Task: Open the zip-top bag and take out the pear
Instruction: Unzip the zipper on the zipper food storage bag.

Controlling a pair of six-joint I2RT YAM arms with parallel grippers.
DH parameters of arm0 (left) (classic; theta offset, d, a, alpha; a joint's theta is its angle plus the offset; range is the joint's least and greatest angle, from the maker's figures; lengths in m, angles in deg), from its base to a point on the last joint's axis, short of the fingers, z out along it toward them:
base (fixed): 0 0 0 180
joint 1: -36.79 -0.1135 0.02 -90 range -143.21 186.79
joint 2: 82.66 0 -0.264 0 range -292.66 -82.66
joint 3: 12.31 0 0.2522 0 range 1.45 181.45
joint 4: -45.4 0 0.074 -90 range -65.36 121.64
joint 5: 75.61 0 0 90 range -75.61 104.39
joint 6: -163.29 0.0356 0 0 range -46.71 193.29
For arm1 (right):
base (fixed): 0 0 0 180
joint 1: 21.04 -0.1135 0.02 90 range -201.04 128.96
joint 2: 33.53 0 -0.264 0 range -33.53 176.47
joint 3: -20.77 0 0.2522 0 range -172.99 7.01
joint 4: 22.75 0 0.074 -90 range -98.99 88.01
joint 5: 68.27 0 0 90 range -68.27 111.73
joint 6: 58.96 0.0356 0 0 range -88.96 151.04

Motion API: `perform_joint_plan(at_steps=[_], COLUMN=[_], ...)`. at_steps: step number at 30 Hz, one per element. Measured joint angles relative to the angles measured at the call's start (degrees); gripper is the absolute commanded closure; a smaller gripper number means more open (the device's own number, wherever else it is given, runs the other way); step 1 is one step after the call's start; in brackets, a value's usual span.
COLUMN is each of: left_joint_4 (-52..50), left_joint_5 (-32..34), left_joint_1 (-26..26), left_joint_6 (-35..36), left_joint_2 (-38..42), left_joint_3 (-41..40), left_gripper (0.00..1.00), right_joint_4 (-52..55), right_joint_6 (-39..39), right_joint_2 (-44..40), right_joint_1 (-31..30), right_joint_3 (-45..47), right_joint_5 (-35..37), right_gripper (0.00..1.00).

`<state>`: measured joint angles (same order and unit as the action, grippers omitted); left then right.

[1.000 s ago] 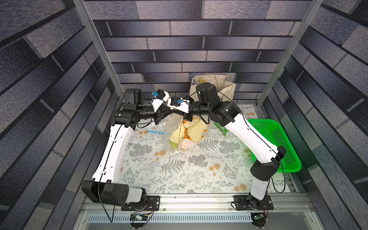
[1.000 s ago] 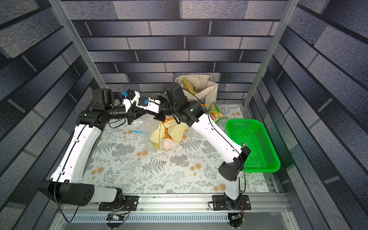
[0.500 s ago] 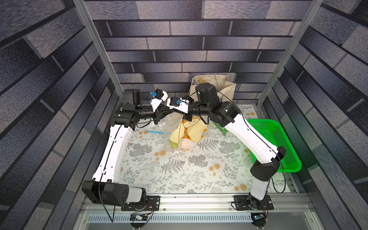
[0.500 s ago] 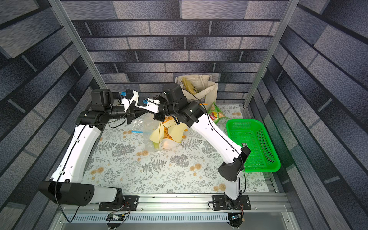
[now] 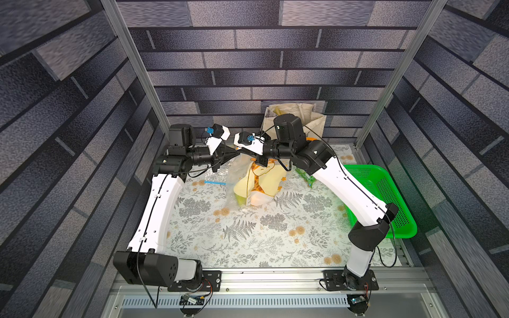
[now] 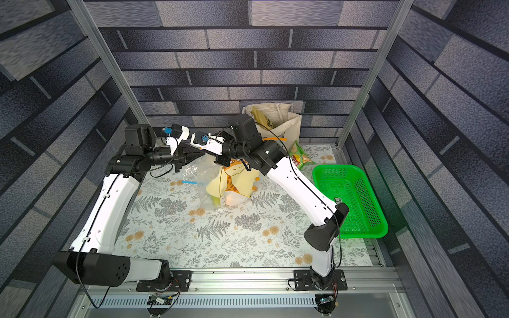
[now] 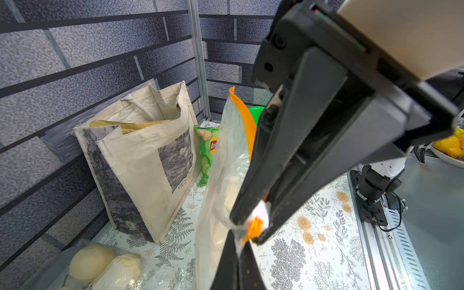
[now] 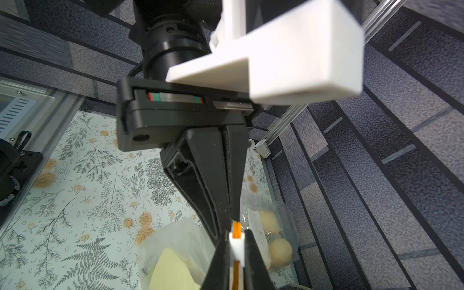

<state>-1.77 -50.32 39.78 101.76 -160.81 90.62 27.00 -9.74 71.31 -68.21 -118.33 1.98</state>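
Observation:
The clear zip-top bag (image 5: 234, 172) hangs above the flowered table, held up by its orange zip strip (image 7: 242, 113). It has a yellow giraffe print and, inside at the bottom, the greenish pear (image 5: 240, 198), also showing in a top view (image 6: 214, 200). My left gripper (image 7: 238, 247) is shut on the bag's top corner. My right gripper (image 8: 236, 241) faces it tip to tip, shut on the white slider (image 8: 236, 247) of the zip. Both top views show the two grippers meeting over the bag, left (image 5: 236, 151) and right (image 5: 244, 150).
A canvas tote (image 5: 293, 115) stands at the back wall with a green chips bag (image 6: 300, 159) beside it. A green basket (image 5: 385, 192) sits at the right edge. A second clear bag with pale round buns (image 7: 100, 263) lies at the back left.
My right gripper's jaws have narrowed onto the white slider. Both arms and the hanging bag have hardly moved.

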Motion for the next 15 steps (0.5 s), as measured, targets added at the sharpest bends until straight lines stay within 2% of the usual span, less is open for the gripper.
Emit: perform_joint_plan(at_steps=[10, 15], left_joint_4=[1.05, 1.36], left_joint_5=[-1.55, -1.07], left_joint_1=[-0.72, -2.86], left_joint_6=[-0.22, -0.22], left_joint_2=[0.35, 0.98], left_joint_3=[-0.63, -0.7], left_gripper=[1.0, 1.0], right_joint_4=[-2.14, -2.12], right_joint_6=[1.33, 1.33], right_joint_2=[-3.93, -5.86], right_joint_1=[2.49, 5.07], right_joint_3=[6.43, 8.31], right_joint_5=[-2.93, -2.51], right_gripper=[0.93, 0.93])
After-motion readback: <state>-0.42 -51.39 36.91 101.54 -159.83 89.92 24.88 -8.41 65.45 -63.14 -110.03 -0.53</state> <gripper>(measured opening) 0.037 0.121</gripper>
